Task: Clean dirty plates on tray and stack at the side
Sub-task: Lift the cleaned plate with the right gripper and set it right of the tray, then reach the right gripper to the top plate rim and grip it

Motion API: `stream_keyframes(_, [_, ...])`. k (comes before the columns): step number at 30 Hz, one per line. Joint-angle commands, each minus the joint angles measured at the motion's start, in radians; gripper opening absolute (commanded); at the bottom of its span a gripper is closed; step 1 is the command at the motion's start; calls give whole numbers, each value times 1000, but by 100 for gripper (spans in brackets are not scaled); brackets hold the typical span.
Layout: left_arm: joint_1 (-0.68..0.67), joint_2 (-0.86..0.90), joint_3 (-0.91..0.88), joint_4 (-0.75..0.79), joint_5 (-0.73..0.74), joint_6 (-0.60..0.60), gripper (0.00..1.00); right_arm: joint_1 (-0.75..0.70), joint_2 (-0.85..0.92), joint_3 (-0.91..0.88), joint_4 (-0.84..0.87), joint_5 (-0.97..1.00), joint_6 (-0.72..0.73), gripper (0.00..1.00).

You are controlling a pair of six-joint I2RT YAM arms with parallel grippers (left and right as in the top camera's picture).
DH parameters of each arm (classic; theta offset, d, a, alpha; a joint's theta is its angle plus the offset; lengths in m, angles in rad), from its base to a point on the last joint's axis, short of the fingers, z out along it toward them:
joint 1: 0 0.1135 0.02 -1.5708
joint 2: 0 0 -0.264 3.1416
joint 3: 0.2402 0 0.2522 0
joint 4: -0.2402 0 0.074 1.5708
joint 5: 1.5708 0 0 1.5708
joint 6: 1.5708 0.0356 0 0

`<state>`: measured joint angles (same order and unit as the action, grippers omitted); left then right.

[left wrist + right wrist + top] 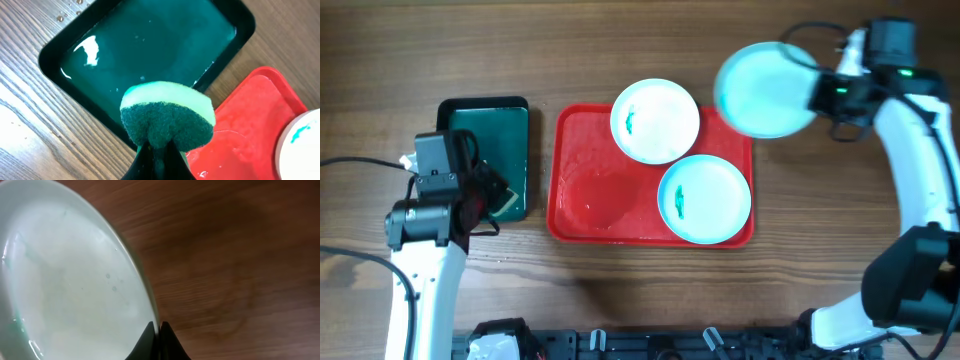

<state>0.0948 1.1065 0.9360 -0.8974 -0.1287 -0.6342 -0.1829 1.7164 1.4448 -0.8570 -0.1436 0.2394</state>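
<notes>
Two plates (655,120) (704,198) face-up on tray (582,205) lengthwise left-right, right end effector (157,328) pinching third plate (760,90), left end effector (159,148) clamping sponge (167,117)

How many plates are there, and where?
3. The white plate sits at the red tray's far edge, a turquoise plate in its near right corner, and the right gripper holds a second turquoise plate beyond the tray's right side. None look hidden.

At 6 o'clock, left gripper (159,150) clamps pale green sponge (167,117) with dark scouring face. Wet dark green black-rimmed tray (150,45) at 12 o'clock; red plastic tray (250,125) at 4 o'clock, bearing green-smeared white plate (300,145)
</notes>
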Motion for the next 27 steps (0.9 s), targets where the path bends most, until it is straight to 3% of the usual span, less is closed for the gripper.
stream_keyframes(1, [6,39,-1,10,5,-3,4,-98,0,-92,46,-43,79,4])
stream_keyframes(8, [6,55,-1,14,6,-3,4,-132,12,-275,244,25,128,5])
stream_keyframes(12, [6,55,-1,14,11,-2,4,-131,31,-280,254,12,130,22])
stream_keyframes(15, [6,55,-1,14,17,-2,4,-129,31,-280,256,-36,130,51])
stream_keyframes(20, [6,55,-1,18,17,-2,4,-64,31,-280,321,-324,49,66])
stream_keyframes(27, [6,55,-1,18,17,-2,4,263,34,-280,468,-280,53,77])
